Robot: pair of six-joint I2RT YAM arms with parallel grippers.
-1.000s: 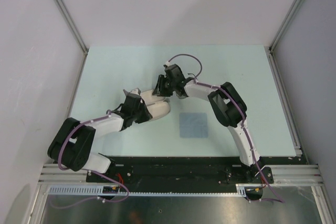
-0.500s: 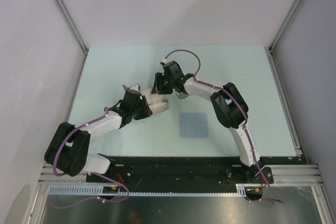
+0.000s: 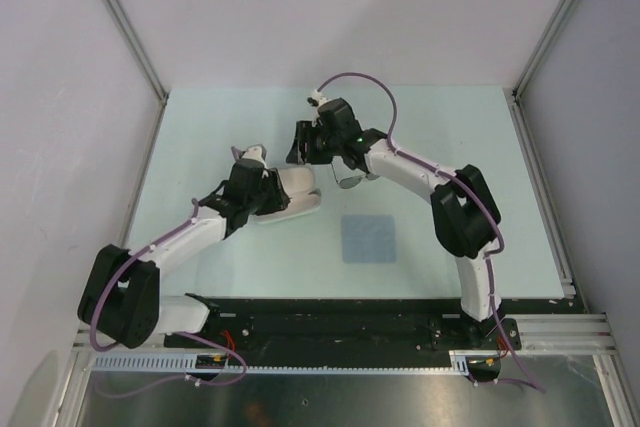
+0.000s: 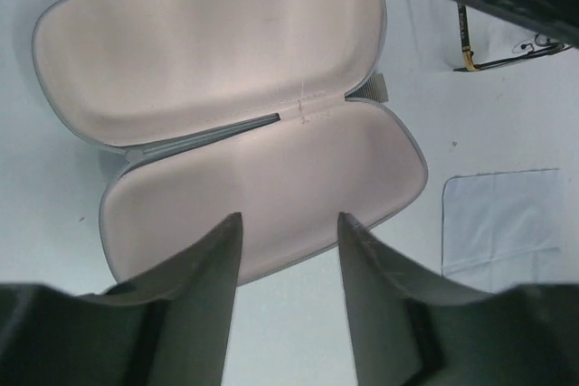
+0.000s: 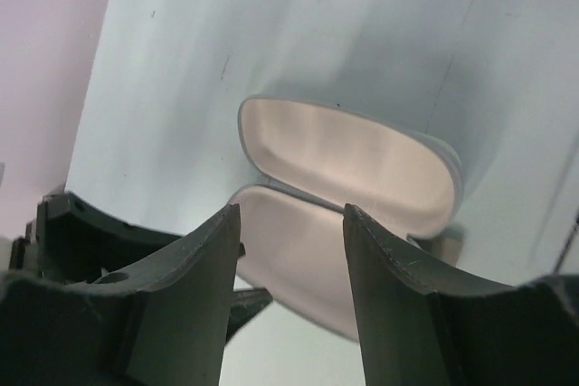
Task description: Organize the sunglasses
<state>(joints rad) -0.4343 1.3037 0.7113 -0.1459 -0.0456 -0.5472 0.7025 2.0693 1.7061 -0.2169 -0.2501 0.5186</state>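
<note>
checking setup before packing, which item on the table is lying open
The beige case, both halves spread with pale lining facing up; the sunglasses and blue cloth lie apart from it.

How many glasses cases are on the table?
1. The case lies open on the table, just ahead of the left claw and left of the cloth. Some table is out of sight, so another could be hidden.
</note>
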